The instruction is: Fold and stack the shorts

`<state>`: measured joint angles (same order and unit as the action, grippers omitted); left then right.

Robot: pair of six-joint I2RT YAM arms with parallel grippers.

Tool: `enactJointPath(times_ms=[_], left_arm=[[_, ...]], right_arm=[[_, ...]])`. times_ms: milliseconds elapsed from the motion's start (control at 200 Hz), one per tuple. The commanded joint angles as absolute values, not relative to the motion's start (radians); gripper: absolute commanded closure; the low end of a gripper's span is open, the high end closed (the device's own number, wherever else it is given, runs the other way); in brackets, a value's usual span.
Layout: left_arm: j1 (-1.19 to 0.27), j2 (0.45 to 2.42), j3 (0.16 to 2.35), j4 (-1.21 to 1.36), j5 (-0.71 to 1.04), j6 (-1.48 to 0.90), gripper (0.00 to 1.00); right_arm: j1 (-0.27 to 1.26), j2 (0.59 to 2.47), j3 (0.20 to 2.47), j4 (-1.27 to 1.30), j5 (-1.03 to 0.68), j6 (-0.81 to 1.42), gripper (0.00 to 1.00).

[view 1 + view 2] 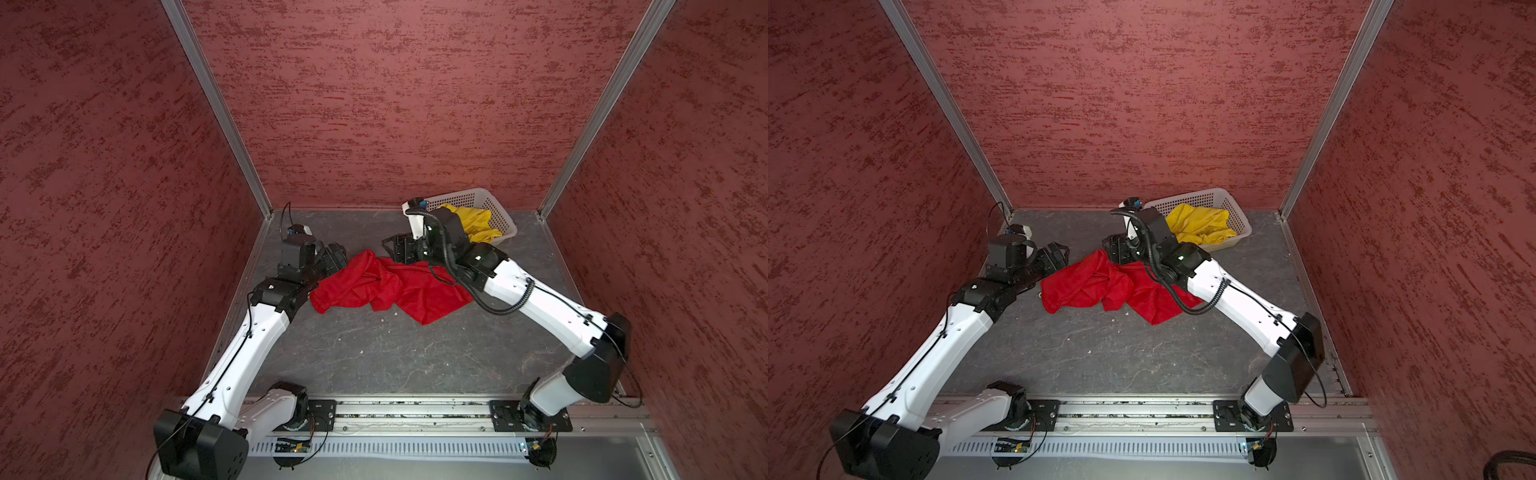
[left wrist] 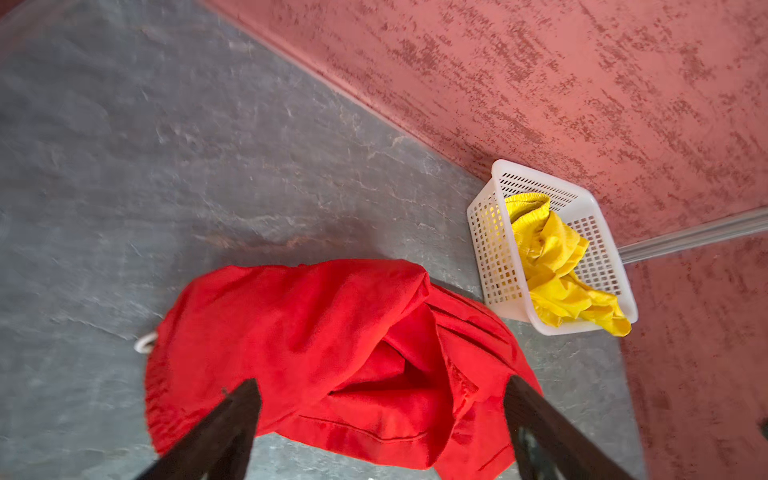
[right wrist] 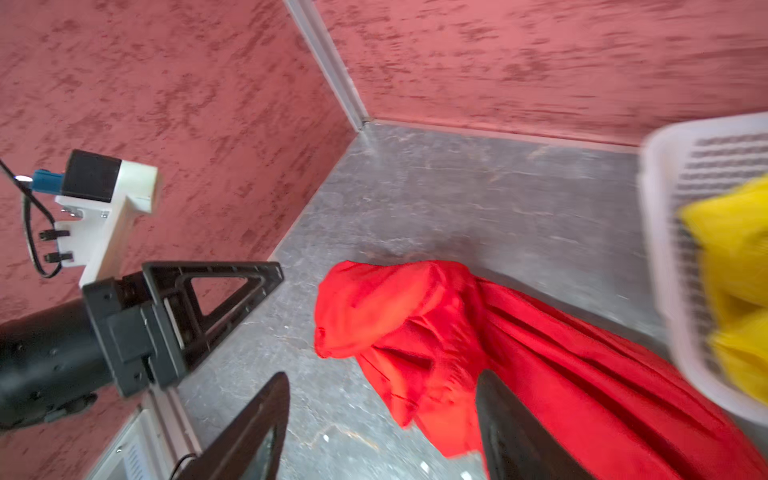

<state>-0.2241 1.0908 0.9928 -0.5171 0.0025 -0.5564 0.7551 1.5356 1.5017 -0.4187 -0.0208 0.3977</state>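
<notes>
The red shorts lay crumpled on the tabletop toward its far edge, between the left jaws and right jaws, both spread wide, gripping nothing. The yellow shorts sat in the basket at the far right corner.

Count was 2 pairs of shorts: red pair 1, yellow pair 1; basket 1; arms in view 2: left arm, right arm
</notes>
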Motion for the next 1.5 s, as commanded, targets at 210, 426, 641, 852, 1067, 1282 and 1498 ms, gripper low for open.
enactJointPath(times_ms=[210,426,641,852,1067,1282,1498], left_arm=[[-0.215,1.167,0.874,-0.564,0.1,-0.551,0.1],[-0.22,1.283,0.827,-0.484,0.074,-0.575,0.03],[-0.24,1.424,0.856,-0.403,0.059,-0.561,0.02],[-0.185,1.615,0.961,-0.438,0.069,-0.579,0.44],[-0.186,1.61,1.001,-0.46,0.036,-0.582,0.93],[-0.184,1.53,1.01,-0.541,-0.065,-0.57,1.0],[-0.182,1.467,1.016,-0.561,-0.036,-0.565,1.0]], right_arm=[[0.748,1.614,1.32,-0.509,-0.021,0.406,0.28],[0.762,1.806,1.468,-0.485,-0.116,0.393,0.27],[0.759,1.98,1.61,-0.494,-0.123,0.374,0.36],[0.734,1.94,1.518,-0.462,-0.131,0.399,1.0],[0.676,1.76,1.246,-0.429,-0.059,0.429,1.0],[0.607,1.572,1.093,-0.456,0.032,0.461,0.73],[0.381,1.411,1.083,-0.447,0.08,0.474,0.28]])
